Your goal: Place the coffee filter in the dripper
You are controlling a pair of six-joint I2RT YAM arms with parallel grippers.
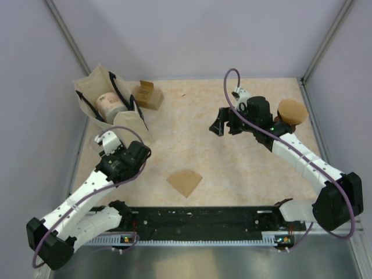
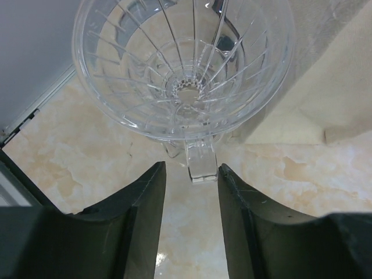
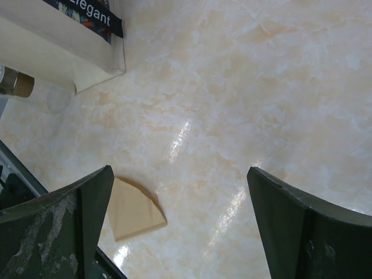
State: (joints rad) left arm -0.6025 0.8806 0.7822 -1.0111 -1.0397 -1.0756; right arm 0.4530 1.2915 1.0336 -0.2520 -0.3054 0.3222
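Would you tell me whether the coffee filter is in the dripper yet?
Out. The coffee filter lies flat on the table, and the clear dripper is empty in the left wrist view.

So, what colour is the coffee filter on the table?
The coffee filter is plain light brown; the top external view shows it best.

Bare tabletop [image 1: 192,139] surrounds the filter [image 1: 185,182]; bag [image 1: 107,99] crowds the dripper [image 2: 183,64]

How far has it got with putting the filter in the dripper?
Nothing done yet: the brown paper coffee filter lies flat on the table, untouched. In hand: the left tool straddles the handle of the clear ribbed dripper; the right tool hangs wide open above the table. Left: picking up the filter and seating it.
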